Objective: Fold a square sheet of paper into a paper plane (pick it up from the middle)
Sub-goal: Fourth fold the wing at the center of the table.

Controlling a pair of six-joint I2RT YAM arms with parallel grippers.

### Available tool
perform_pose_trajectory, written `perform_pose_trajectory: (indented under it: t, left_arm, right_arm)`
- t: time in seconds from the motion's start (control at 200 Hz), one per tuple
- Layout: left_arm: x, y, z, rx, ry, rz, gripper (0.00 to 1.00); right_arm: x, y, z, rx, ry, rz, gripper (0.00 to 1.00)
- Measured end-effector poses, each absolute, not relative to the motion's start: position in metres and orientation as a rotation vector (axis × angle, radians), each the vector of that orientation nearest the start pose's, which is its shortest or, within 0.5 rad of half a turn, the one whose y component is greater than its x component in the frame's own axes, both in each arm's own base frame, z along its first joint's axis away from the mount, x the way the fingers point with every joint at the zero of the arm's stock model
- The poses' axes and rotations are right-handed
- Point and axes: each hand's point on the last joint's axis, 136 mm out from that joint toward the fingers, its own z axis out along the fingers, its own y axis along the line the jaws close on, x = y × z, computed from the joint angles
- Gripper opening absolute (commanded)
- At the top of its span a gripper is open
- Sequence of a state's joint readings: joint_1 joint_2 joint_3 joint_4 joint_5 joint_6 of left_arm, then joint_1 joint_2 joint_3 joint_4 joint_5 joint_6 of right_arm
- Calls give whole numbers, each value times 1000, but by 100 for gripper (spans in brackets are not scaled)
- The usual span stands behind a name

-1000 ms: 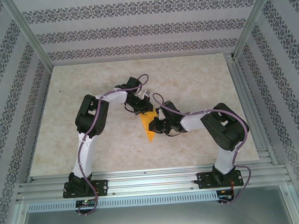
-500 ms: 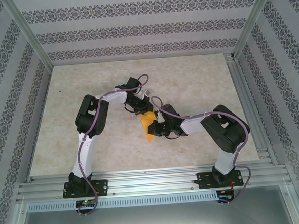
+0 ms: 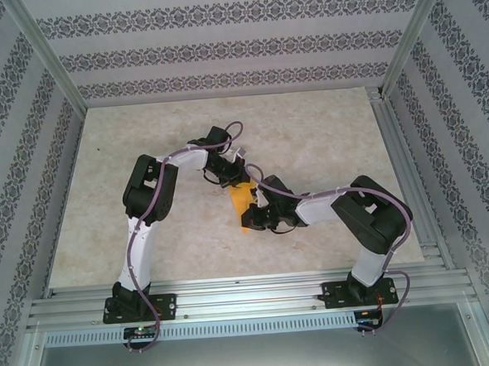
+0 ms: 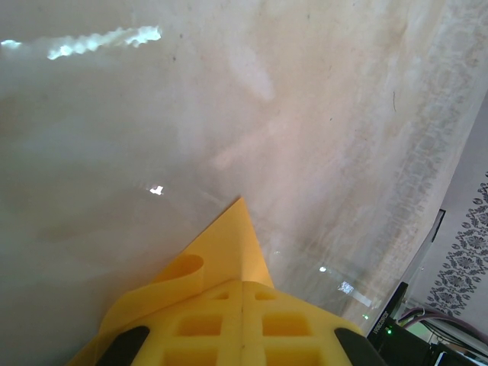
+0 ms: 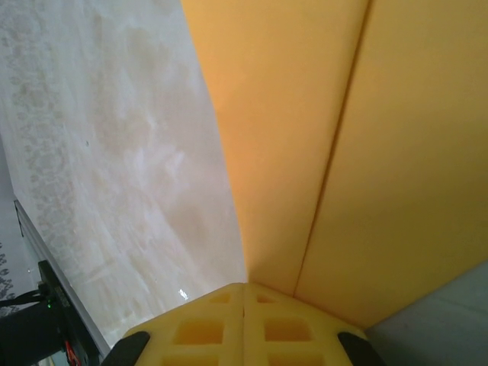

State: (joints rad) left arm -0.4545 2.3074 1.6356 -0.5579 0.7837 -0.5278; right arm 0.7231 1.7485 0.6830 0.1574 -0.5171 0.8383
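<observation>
The thin orange-yellow sheet of paper [image 3: 242, 201], already folded to a narrow pointed shape, is found on the pale marbled table [image 3: 316, 129] midway between the arms. Its far end is covered by the left gripper [image 3: 234, 180], whose yellow fingers [image 4: 229, 324] are fully closed, with the paper's point and a curled flap seen just beyond them. This placement is judged to anchor the sheet. The near end is met by the right gripper [image 3: 253, 222], likewise fully closed, its tips set at the outer edge beside the crease, probably so the fold is sharpened. Whether a layer is pinched or merely pressed down cannot be told for either.
</observation>
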Motion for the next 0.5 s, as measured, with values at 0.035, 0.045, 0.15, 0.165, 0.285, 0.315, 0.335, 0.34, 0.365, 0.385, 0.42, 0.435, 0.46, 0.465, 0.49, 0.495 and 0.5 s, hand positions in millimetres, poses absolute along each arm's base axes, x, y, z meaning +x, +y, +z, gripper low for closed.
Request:
perform_pose_trajectory:
  t: [0.035,0.045,0.15,0.165,0.285,0.315,0.335,0.34,0.365,0.385,0.42,0.435,0.46,0.465,0.49,0.495,0.5]
  left_arm:
    - [389,-325,19,101,2941,-1308,0]
    - [389,-325,19,101,2941,-1308,0]
    - [389,-325,19,101,2941,-1308,0]
    - [389,-325,19,101,2941,-1308,0]
    - [389,-325,19,101,2941,-1308,0]
    - [389,-325,19,102,2940,-1309,0]
    - [389,-325,19,102,2940,-1309,0]
    - [389,-325,19,102,2940,-1309,0]
    - [389,-325,19,102,2940,-1309,0]
    - [389,-325,19,102,2940,-1309,0]
    - [389,-325,19,102,2940,-1309,0]
    - [389,-325,19,102,2940,-1309,0]
    - [389,-325,19,102,2940,-1309,0]
    - [389,-325,19,102,2940,-1309,0]
    - [389,-325,19,102,2939,-1309,0]
    - [389,-325,20,102,2939,-1309,0]
    - [389,-325,20,102,2939,-1309,0]
  right_arm:
    - [223,312,12,-96,2791,1196,0]
    - [223,312,12,-95,2791,1197,0]
    - [218,312,12,-103,2800,1197,0]
    - [217,312,12,-104,2800,1197,0]
    - [209,311,11,-116,2825,1197,0]
    - [205,311,11,-121,2838,1198,0]
    - [203,311,12,-124,2844,1199,0]
    - [203,311,11,-125,2845,1199,0]
    - [200,311,12,-130,2851,1200,0]
    - [198,311,12,-133,2859,1204,0]
    - [193,309,12,-135,2873,1206,0]
    - [192,309,13,-135,2879,1208,0]
    - [188,307,13,-136,2892,1206,0]
    - [188,307,13,-136,2894,1205,0]
    - [185,304,14,-130,2905,1202,0]
    - [185,304,15,-129,2906,1202,0]
    - [184,304,15,-128,2908,1202,0]
